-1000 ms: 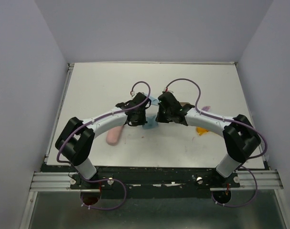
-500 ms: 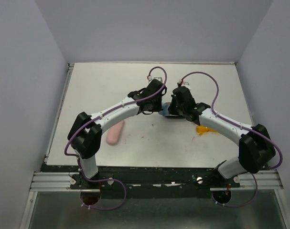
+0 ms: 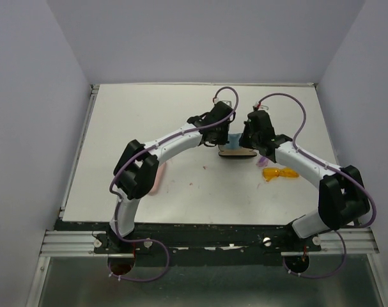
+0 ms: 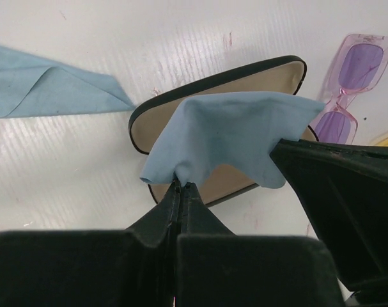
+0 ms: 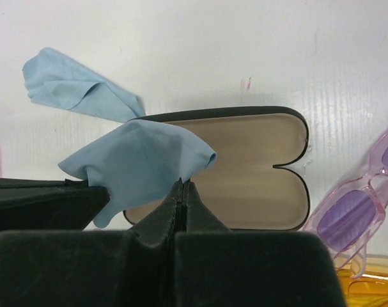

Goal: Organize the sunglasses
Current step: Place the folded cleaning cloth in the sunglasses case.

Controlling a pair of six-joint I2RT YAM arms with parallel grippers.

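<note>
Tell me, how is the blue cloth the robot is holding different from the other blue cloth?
The held cloth is up in the air, pinched by the left gripper and the right gripper; the other cloth lies on the table, untouched. The held cloth hangs over the open case; the other cloth sits beside it. Both are light blue.

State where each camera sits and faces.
Top external: above and behind the robot, looking down on the table; left arm and right arm show.
Left wrist: on that arm, looking down past the left claw at the pinched blue cloth.
Right wrist: likewise, past the right claw at the open case.
Wrist views share cloth and case.
</note>
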